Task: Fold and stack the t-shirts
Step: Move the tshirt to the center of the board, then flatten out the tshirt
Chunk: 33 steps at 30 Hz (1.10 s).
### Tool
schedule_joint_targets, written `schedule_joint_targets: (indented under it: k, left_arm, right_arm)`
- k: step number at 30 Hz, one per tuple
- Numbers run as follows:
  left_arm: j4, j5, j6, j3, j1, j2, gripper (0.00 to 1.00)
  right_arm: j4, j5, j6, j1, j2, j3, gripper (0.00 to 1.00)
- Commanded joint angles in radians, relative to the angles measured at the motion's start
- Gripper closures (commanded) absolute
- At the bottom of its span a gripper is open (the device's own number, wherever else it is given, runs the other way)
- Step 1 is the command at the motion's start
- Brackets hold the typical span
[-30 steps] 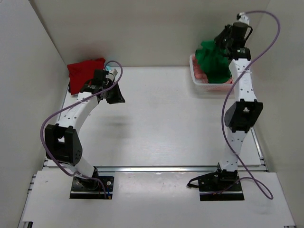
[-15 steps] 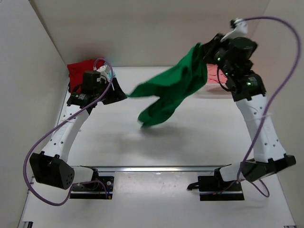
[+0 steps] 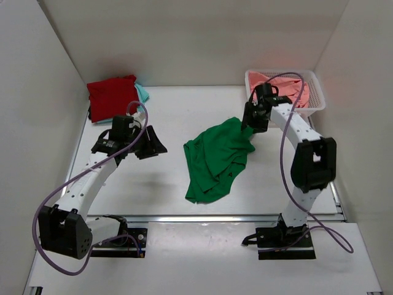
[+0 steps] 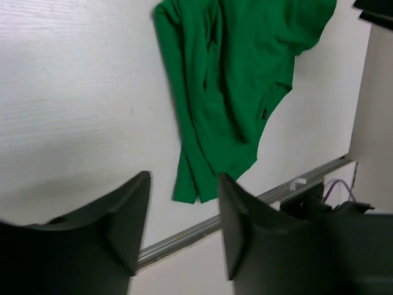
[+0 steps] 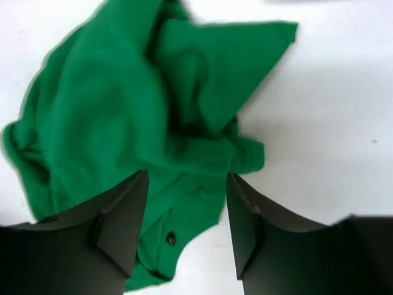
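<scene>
Green t-shirt (image 3: pixel 216 161) soft, crumpled, elongated heap on white tabletop (image 3: pixel 166 187); long axis far-right to near-left. Left fingers (image 4: pixel 123 215), right fingers (image 5: pixel 120 215) spread, empty.

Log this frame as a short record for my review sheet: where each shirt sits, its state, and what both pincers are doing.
green t-shirt: crumpled, unfolded, middle of the table
dark red t-shirt: folded, far left corner
turquoise t-shirt: by the red one, only an edge shows
salmon pink t-shirt: bunched in the white basket, far right corner
left pincer: open, empty, left of the green shirt
right pincer: open, empty, over the green shirt's far right edge
folding of green shirt: not yet begun
</scene>
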Motion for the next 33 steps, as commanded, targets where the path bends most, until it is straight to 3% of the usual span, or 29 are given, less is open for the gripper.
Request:
schedule_joint_targets:
  k: [1, 6, 9, 18, 24, 25, 27, 28, 29, 30, 33]
  left_arm:
    - [0.101, 0.097, -0.055, -0.055, -0.066, 0.017, 0.37]
    - [0.247, 0.047, -0.142, -0.134, -0.27, 0.06, 0.3]
    - [0.307, 0.039, -0.165, -0.149, -0.321, 0.142, 0.23]
    - [0.37, -0.041, -0.151, -0.013, -0.321, 0.432, 0.19]
    - [0.459, -0.067, -0.214, 0.063, -0.315, 0.572, 0.23]
    - [0.495, -0.058, -0.242, 0.064, -0.308, 0.58, 0.25]
    - [0.537, -0.038, -0.277, 0.064, -0.282, 0.589, 0.47]
    - [0.536, -0.021, -0.291, 0.073, -0.262, 0.595, 0.77]
    - [0.508, -0.012, -0.293, 0.087, -0.252, 0.586, 0.93]
    - [0.494, -0.009, -0.291, 0.107, -0.225, 0.577, 0.99]
    - [0.451, 0.033, -0.289, 0.145, -0.121, 0.465, 1.0]
  right_arm:
    - [0.015, -0.032, -0.022, 0.015, -0.255, -0.206, 0.5]
    - [0.138, -0.202, 0.006, 0.019, -0.458, -0.576, 0.56]
    - [0.167, -0.25, 0.008, 0.117, -0.518, -0.678, 0.56]
    - [0.394, -0.34, 0.187, 0.321, -0.499, -0.91, 0.38]
    - [0.529, -0.377, 0.241, 0.355, -0.433, -0.942, 0.4]
    - [0.538, -0.383, 0.233, 0.361, -0.414, -0.93, 0.42]
    - [0.594, -0.47, 0.233, 0.337, -0.368, -0.916, 0.9]
    - [0.586, -0.483, 0.224, 0.312, -0.344, -0.878, 1.0]
    - [0.516, -0.468, 0.193, 0.303, -0.334, -0.824, 1.0]
    - [0.421, -0.413, 0.163, 0.295, -0.342, -0.784, 1.0]
    - [0.202, -0.292, 0.049, 0.233, -0.414, -0.637, 1.0]
